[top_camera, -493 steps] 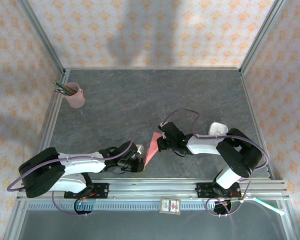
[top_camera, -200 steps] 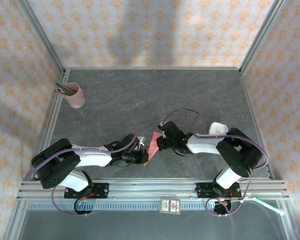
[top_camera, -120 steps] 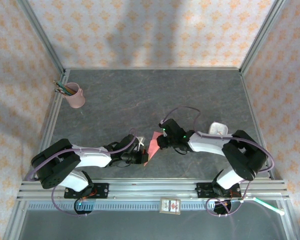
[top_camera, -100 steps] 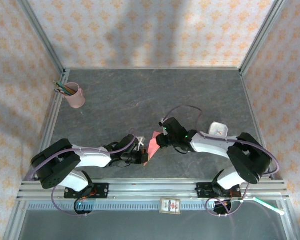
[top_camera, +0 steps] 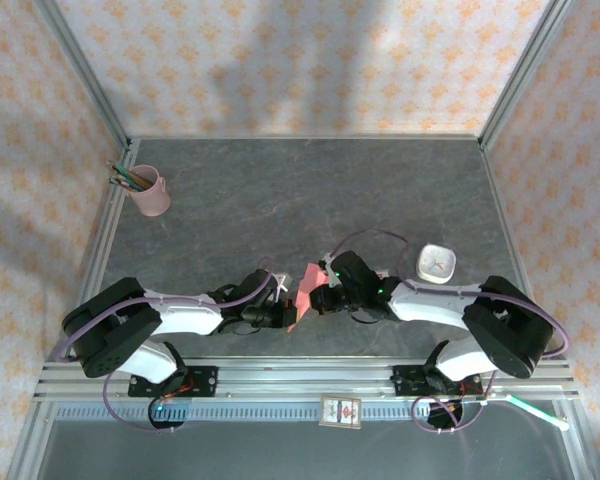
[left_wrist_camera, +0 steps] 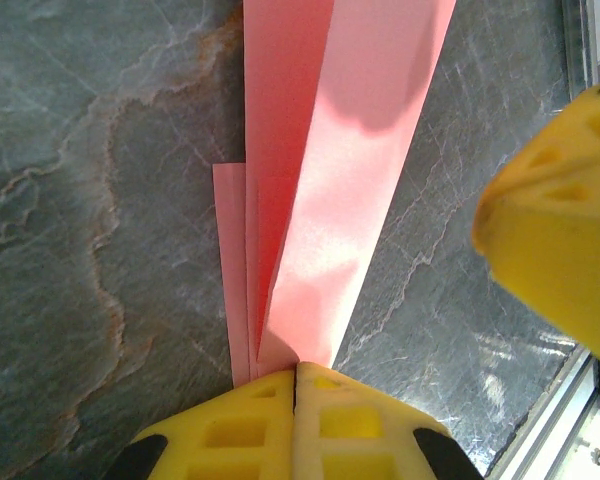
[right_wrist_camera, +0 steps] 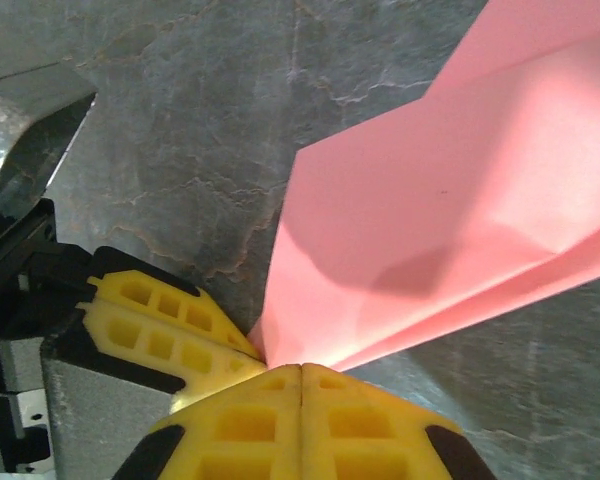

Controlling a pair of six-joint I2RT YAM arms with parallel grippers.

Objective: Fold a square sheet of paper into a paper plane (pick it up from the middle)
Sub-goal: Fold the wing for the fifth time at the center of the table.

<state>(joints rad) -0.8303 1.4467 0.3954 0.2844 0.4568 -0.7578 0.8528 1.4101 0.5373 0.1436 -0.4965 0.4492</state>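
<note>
Over dark grey marbled desk (top_camera: pixel 280 200), clamped tight on folded salmon-pink paper sheet (top_camera: pixel 305 287) from one side: left claw (left_wrist_camera: pixel 296 372); right claw (right_wrist_camera: pixel 301 368) shut and empty, tips close together.

Pencil cup (top_camera: pixel 152 194), white box (top_camera: pixel 437 262), grey table (top_camera: pixel 280 200)

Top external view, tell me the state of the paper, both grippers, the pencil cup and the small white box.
pink paper: folded in layers, pinched by the left gripper.
left gripper: shut on the pink paper.
right gripper: shut and empty beside the pink paper.
pencil cup: upright, pencils inside.
small white box: lying flat.
</note>
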